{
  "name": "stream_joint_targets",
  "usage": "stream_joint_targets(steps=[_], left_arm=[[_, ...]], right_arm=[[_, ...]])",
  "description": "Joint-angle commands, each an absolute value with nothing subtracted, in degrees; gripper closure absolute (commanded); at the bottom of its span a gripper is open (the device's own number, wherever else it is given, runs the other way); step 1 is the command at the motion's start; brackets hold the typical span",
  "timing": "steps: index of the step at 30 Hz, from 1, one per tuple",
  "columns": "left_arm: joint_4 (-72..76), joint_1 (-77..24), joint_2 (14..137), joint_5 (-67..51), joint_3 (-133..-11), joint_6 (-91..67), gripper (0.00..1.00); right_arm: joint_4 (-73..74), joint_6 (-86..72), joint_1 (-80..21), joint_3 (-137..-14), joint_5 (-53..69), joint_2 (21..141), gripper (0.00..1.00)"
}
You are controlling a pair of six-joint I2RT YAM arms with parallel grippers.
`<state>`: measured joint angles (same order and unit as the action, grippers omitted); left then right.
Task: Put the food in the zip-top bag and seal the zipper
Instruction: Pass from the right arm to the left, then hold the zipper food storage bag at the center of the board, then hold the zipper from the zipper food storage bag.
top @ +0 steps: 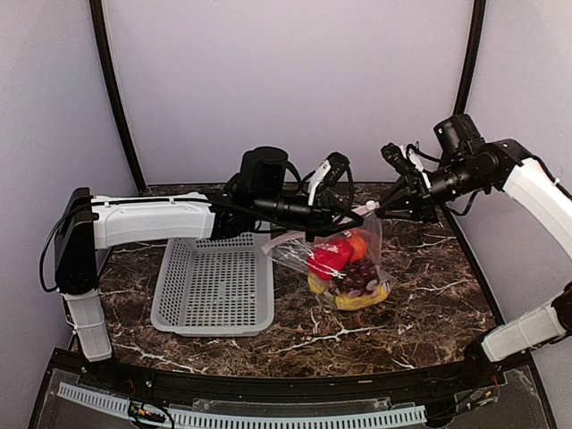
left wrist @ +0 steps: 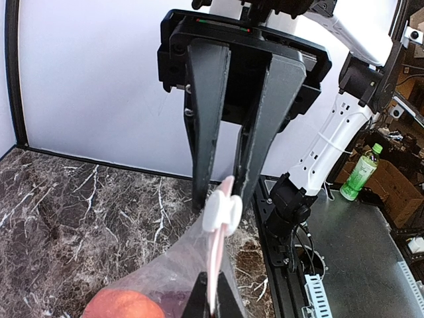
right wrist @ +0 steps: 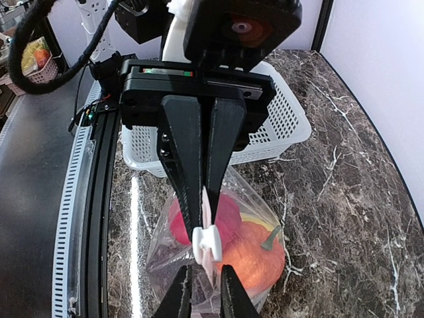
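Food sits in the bag; sealing is underway. Left hand is clenched on the zipper. Right hand, at its 3 o'clock, has an unclear grip. The next move probably calls for drawing the slider across.

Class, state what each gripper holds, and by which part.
The left gripper pinches the zip-top bag by its zipper, beside the white slider; the right gripper holds nothing yet.
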<state>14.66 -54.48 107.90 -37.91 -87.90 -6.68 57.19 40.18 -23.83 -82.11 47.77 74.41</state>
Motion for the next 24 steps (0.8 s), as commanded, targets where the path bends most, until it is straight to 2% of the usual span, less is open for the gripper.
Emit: stream_joint_targets(steps=[1, 8, 12, 14, 15, 16, 18, 20, 22, 24], left_arm=[[17.07, -53.97, 107.11, -38.62, -87.14, -7.58, 0.99], [17.56, -53.93, 107.01, -39.09, -87.10, -8.06, 0.99], [17.57, -53.95, 106.96, -39.31, -87.10, -8.21, 0.99], [17.08, -53.92, 106.93, -38.97, -87.25, -7.97, 0.90], [16.16, -53.90, 106.56, -37.91, -87.40, -7.22, 0.77], [15.86, -53.93, 105.76, -37.28, -87.34, -6.60, 0.72], [15.75, -54.03, 104.32, -35.74, -86.92, -4.63, 0.53], [16.32, -54.01, 103.58, -35.34, -87.11, -3.84, 0.44], [16.50, -54.05, 104.10, -36.57, -88.38, -4.56, 0.39], [15.85, -54.01, 105.57, -38.13, -90.82, -6.50, 0.39]], right_arm=[[54.81, 39.04, -23.46, -81.30, 47.98, 74.67, 0.85], [54.66, 39.06, -23.42, -81.58, 48.09, 75.31, 0.89], [54.36, 38.85, -23.46, -81.57, 48.40, 75.29, 1.00], [54.42, 38.49, -23.47, -81.97, 48.85, 75.32, 1.00], [54.88, 38.54, -23.47, -82.38, 48.94, 75.30, 1.00], [55.18, 38.64, -23.47, -82.87, 48.95, 75.28, 1.00], [56.77, 39.41, -23.51, -84.16, 48.68, 75.53, 1.00], [58.45, 39.98, -23.55, -85.63, 48.29, 76.10, 1.00], [59.88, 40.43, -23.55, -87.01, 47.89, 76.89, 1.00], [60.67, 40.75, -23.68, -87.63, 47.38, 77.22, 1.00]])
